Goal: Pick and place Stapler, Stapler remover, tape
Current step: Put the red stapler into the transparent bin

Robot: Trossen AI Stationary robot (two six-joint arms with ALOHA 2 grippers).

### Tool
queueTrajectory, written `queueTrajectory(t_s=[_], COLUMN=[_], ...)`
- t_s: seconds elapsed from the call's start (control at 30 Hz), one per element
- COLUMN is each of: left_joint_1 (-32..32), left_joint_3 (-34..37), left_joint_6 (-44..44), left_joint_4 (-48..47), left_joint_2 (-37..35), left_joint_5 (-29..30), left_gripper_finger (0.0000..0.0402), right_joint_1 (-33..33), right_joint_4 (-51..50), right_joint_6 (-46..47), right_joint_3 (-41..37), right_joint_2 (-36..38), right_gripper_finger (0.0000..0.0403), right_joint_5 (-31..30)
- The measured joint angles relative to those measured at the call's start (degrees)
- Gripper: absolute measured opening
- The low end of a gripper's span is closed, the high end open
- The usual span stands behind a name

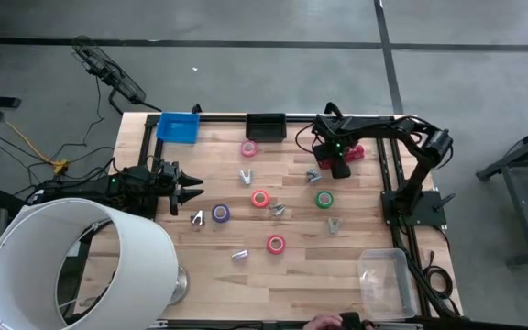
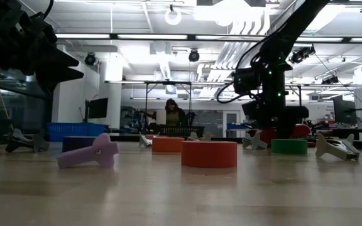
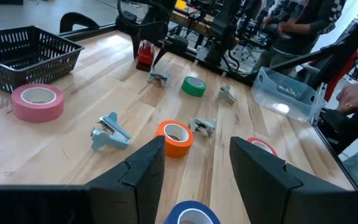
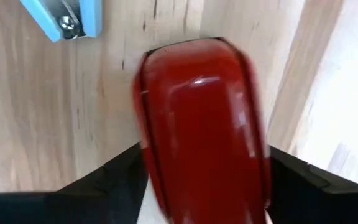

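Observation:
The glossy red stapler (image 1: 355, 151) lies near the table's far right, and in the right wrist view the stapler (image 4: 197, 112) fills the gap between my right gripper's (image 4: 204, 186) fingers. My right gripper (image 1: 337, 167) stands over it, pointing down. Tape rolls lie flat on the wood: pink (image 1: 249, 148), orange (image 1: 260, 198), green (image 1: 324, 199), purple (image 1: 220, 213) and red (image 1: 276, 243). Several small silvery staple removers (image 1: 247, 176) lie between them. My left gripper (image 1: 191, 191) waits open at the table's left, above the purple roll (image 3: 191, 214). My right gripper is closing on the stapler, one dark finger (image 4: 120, 177) on each long side (image 4: 151, 168), across its width. The fingers come from above, pointing down. The stapler's rounded end (image 4: 191, 53) sticks out past the fingers. Whether it is lifted off the wood, I cannot tell.
A blue bin (image 1: 179, 126) and a black basket (image 1: 266, 126) stand at the far edge, and a clear container (image 1: 383, 275) at the near right. A large white lampshade (image 1: 71, 266) covers the near left corner. A person's hand (image 1: 328, 321) shows at the near edge.

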State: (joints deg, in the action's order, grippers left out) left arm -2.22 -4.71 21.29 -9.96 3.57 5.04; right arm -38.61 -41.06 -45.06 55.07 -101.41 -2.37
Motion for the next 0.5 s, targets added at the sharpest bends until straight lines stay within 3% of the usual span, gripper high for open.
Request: queueTrajectory(t_s=[0.13, 0.5], left_joint_1=[0.0, 0.0], left_joint_3=[0.0, 0.0], left_joint_6=[0.0, 0.0], left_joint_4=[0.0, 0.0], left_joint_2=[0.0, 0.0], left_joint_5=[0.0, 0.0], left_gripper_finger=[0.0177, 0.0177], right_joint_1=[0.0, 0.1], right_joint_4=[0.1, -2.6], right_joint_6=[-0.5, 6.8], right_joint_3=[0.0, 2.0], right_joint_2=[0.0, -0.4], right_gripper_finger=[0.0197, 0.0197], right_joint_5=[-0.2, -1.3])
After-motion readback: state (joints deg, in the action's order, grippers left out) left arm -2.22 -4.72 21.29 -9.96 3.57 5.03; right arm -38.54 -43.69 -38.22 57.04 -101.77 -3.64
